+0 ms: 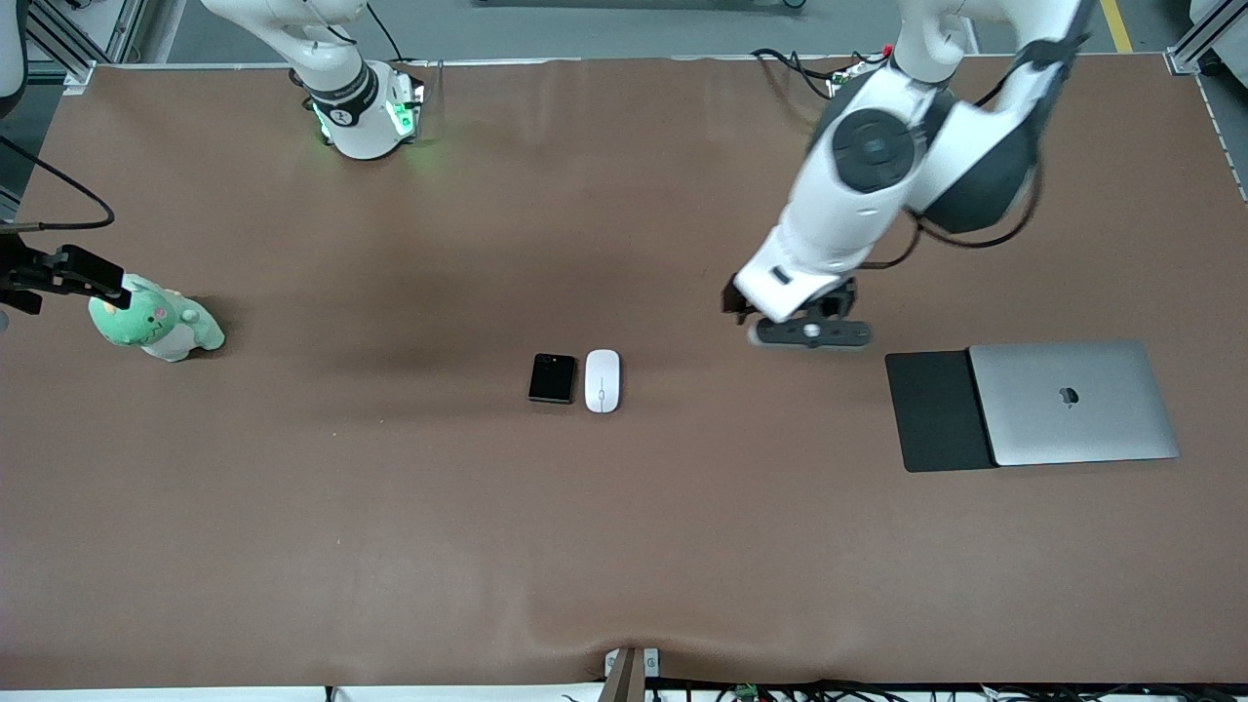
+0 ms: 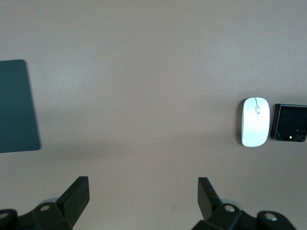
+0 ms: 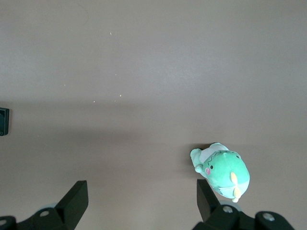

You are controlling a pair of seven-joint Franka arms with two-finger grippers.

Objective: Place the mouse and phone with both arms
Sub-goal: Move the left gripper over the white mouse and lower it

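The white mouse (image 1: 602, 380) and the black folded phone (image 1: 552, 378) lie side by side at the middle of the table, the phone toward the right arm's end. The left wrist view shows both the mouse (image 2: 254, 121) and the phone (image 2: 289, 122). My left gripper (image 1: 809, 333) hangs open and empty over bare table between the mouse and a mouse pad; its jaws (image 2: 143, 182) stand wide. My right gripper (image 3: 142, 184) is open and empty over the table beside a green plush toy, at the right arm's end (image 1: 93, 278). One edge of the phone (image 3: 3, 121) shows in the right wrist view.
A black mouse pad (image 1: 936, 409) lies partly under a closed silver laptop (image 1: 1072, 402) toward the left arm's end. A green plush toy (image 1: 156, 322) sits at the right arm's end. Brown table (image 1: 624, 546) spreads nearer the front camera.
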